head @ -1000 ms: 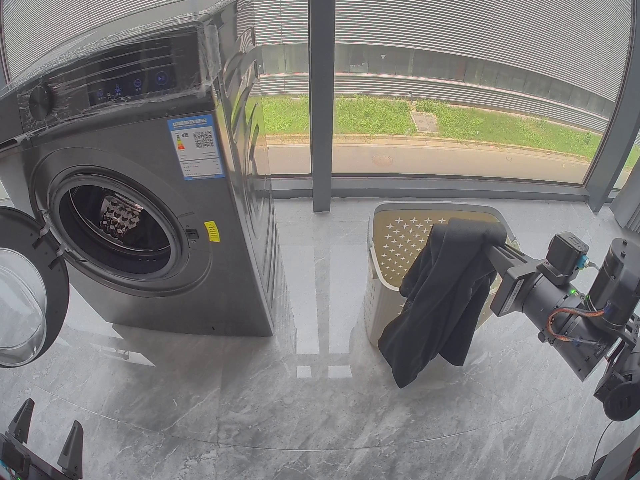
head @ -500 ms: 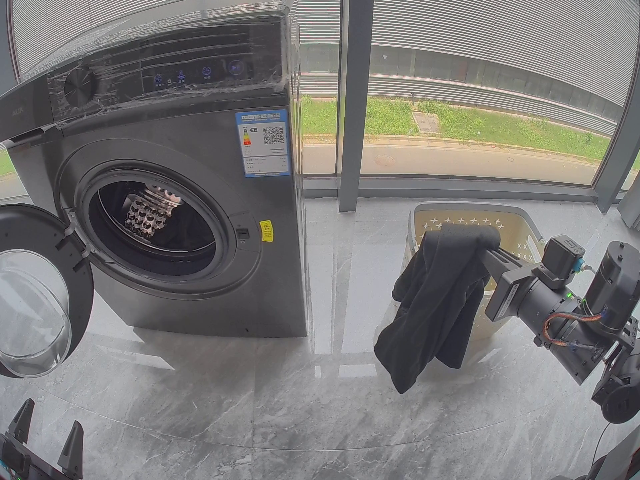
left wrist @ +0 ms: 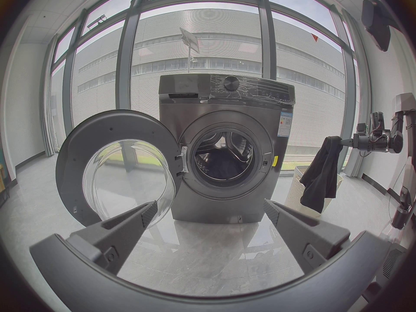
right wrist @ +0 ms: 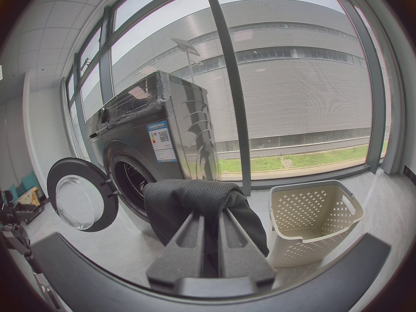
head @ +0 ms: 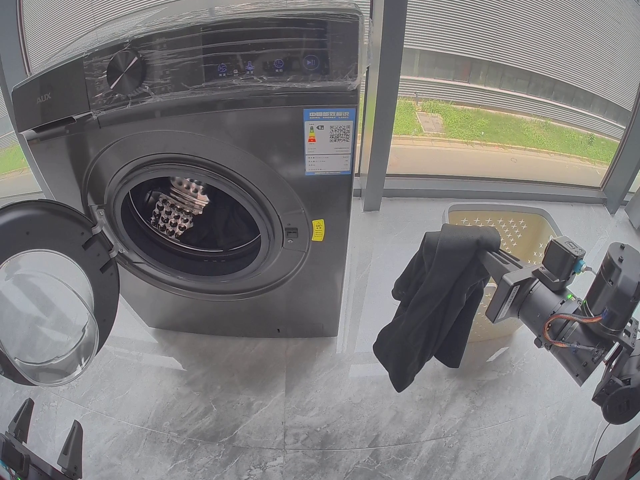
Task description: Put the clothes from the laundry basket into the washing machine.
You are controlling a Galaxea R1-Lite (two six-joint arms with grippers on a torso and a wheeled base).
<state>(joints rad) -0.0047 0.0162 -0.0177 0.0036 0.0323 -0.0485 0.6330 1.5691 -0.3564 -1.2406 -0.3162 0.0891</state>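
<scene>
A black garment (head: 437, 298) hangs from my right gripper (head: 492, 259), which is shut on its top edge above the floor, to the right of the washing machine (head: 220, 161). In the right wrist view the cloth (right wrist: 199, 204) drapes over the closed fingers (right wrist: 190, 239). The machine's round door (head: 50, 288) stands swung open to the left and its drum (head: 193, 225) holds some dark cloth. The cream laundry basket (head: 527, 225) sits behind the garment, looking empty (right wrist: 312, 222). My left gripper (head: 43, 435) is low at the front left, open (left wrist: 208, 228) and holding nothing.
Glossy grey marble floor (head: 280, 395) spreads between me and the machine. Tall windows with a grey pillar (head: 383, 88) stand behind the machine and basket. The open door (left wrist: 117, 165) juts out over the floor on the left.
The head view has swung left, so the washing machine and basket sit further right in the picture. The right gripper still holds the black garment at about the same height; the left gripper has moved but kept its height.
</scene>
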